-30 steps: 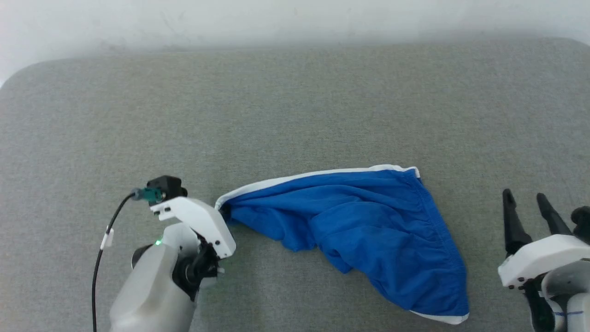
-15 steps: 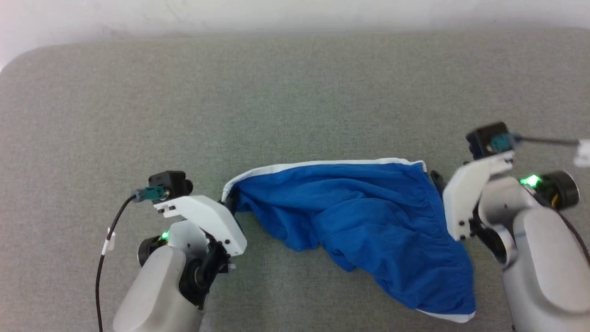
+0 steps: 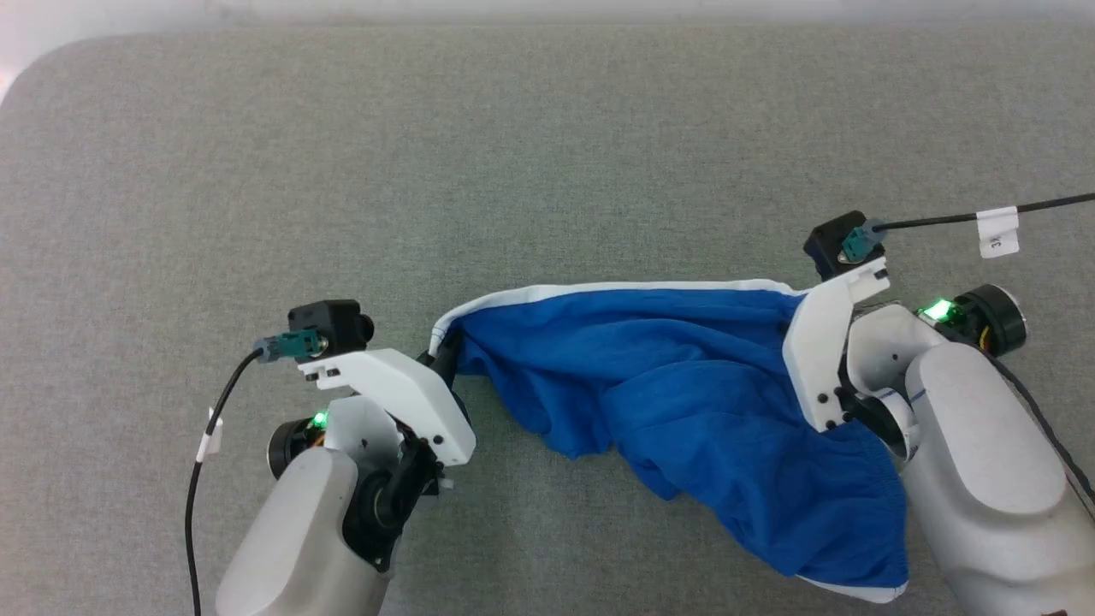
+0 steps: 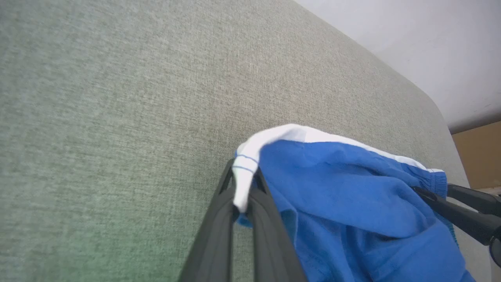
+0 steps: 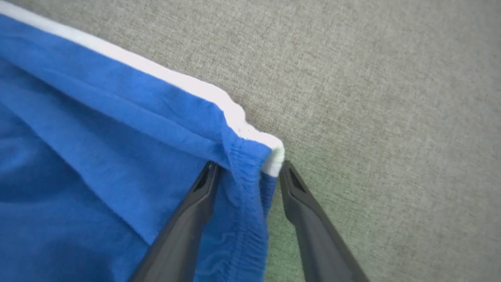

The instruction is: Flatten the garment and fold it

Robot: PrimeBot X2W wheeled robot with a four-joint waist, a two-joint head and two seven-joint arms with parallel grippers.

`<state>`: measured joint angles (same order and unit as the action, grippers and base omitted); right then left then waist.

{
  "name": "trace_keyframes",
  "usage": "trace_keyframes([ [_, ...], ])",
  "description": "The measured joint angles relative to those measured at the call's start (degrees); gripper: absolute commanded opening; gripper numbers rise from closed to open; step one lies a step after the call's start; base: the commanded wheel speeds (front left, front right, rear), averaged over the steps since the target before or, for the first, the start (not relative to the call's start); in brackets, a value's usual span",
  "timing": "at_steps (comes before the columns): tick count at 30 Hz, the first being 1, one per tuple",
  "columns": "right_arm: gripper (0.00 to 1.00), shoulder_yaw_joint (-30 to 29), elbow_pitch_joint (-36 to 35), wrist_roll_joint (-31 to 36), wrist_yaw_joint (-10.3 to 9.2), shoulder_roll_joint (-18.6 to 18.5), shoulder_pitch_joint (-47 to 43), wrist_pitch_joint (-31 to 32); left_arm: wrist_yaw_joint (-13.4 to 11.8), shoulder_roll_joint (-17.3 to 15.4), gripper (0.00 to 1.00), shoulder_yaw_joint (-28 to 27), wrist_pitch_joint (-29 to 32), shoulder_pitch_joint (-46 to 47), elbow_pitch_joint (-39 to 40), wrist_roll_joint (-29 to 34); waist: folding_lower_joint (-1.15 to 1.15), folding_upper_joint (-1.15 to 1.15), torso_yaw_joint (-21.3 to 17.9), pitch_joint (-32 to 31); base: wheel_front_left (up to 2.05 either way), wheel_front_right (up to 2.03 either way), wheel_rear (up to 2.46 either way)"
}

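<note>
- Across the head view, the royal-blue soft-fabric garment (image 3: pixel 701 402), a pair of shorts, is lying rumpled on the grey cloth-covered surface (image 3: pixel 513 154). Its white edge trim (image 3: pixel 616 289) is running along the far side between the two arms, and a loose blue flap is trailing toward the near right.
- At the garment's left end, the left gripper (image 3: pixel 439 364), dark-fingered under a white housing, is meeting the trimmed corner. At the right end, the right gripper (image 3: pixel 804 329) is sitting over the opposite corner, with its fingers hidden beneath its housing.
- Through the left wrist view, the left gripper (image 4: pixel 242 192) is pinching the white corner, with its jaws closed and only cloth between them. The garment (image 4: pixel 352 203) is draping away in soft folds toward the right gripper's dark fingers (image 4: pixel 458 217).
- Through the right wrist view, the right gripper (image 5: pixel 247 168) is straddling the gathered elastic waistband corner (image 5: pixel 246 156). Its jaws are standing part open around the cloth and are not clamping it.
- Judging by the folds, the fabric is looking light and limp, so it is likely to sag and bunch wherever it is unsupported.
- The thicker trimmed corners seem the surest hold. Every layer wants catching before a gentle sideways pull flattens it.
</note>
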<state>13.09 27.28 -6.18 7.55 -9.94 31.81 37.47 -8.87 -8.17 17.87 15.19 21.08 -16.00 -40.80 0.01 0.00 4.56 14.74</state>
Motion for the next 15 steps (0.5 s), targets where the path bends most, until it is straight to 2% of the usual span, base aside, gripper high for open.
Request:
trace_keyframes([
  [7, 0.00, -0.07, 0.68, -6.25, 0.00, -0.34, 2.63, -1.74, 0.29, -0.48, 0.00, 0.02, 0.94, -0.41, 1.00, -0.25, -0.01, 0.00, -0.80, -1.00, 0.00, 0.00, 0.00],
  [9, 0.00, -0.56, -0.15, -8.84, 0.00, -0.41, 4.82, -1.60, 1.19, -1.18, 0.00, 0.05, 2.05, 0.43, 1.34, -0.60, -0.01, 0.00, -0.94, -1.05, 0.00, 0.00, 0.00],
  [15, 0.00, -1.99, -3.18, -16.93, -0.01, -0.88, 14.90, 1.27, 3.47, -5.61, 0.00, 0.12, 6.46, 12.51, 0.86, 0.80, 0.00, 0.00, -0.25, -0.18, 0.00, 0.00, 0.00],
])
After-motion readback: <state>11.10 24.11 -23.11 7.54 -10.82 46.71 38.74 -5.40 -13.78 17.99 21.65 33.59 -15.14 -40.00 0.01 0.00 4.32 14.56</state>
